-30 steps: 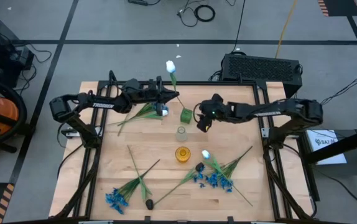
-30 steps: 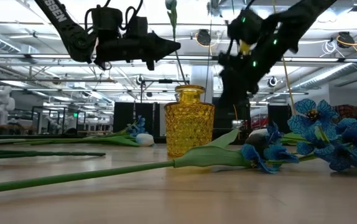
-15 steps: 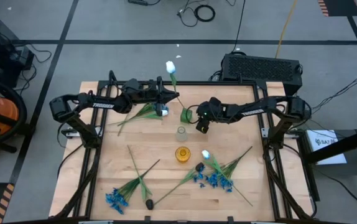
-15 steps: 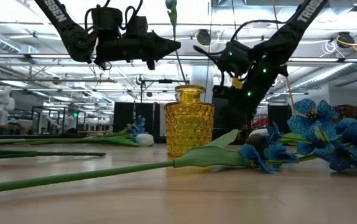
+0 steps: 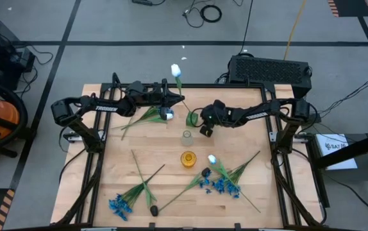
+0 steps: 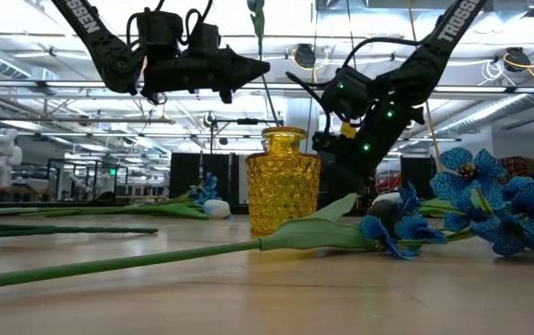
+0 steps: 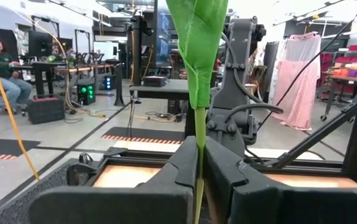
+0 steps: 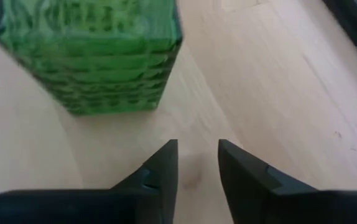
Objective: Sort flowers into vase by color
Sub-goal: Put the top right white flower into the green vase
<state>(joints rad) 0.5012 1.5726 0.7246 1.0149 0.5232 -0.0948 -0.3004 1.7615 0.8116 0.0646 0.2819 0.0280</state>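
Across the worktop [image 5: 248,199], three small vases stand near the middle: a green one [image 5: 192,119], a clear one [image 5: 186,136] and a yellow one [image 5: 188,158]. Loose flowers lie around them, blue clusters [image 5: 220,186] and a dark bud [image 5: 154,210] toward the near edge, more stems [image 5: 142,117] under the left arm.

The left gripper [image 7: 198,180] hangs above the far side, its fingers closed tight on the stem of a white tulip [image 5: 176,69] held upright. The right gripper [image 8: 197,163] sits low just beside the green vase, fingers [image 8: 163,165] a narrow gap apart and holding nothing.

Risk, as I judge it: the vase mouths are narrow and the stem is long and stiff, so a slightly off descent could miss or tip a vase. The right arm so near the green vase could also knock it, and it crowds the tulip's way down.
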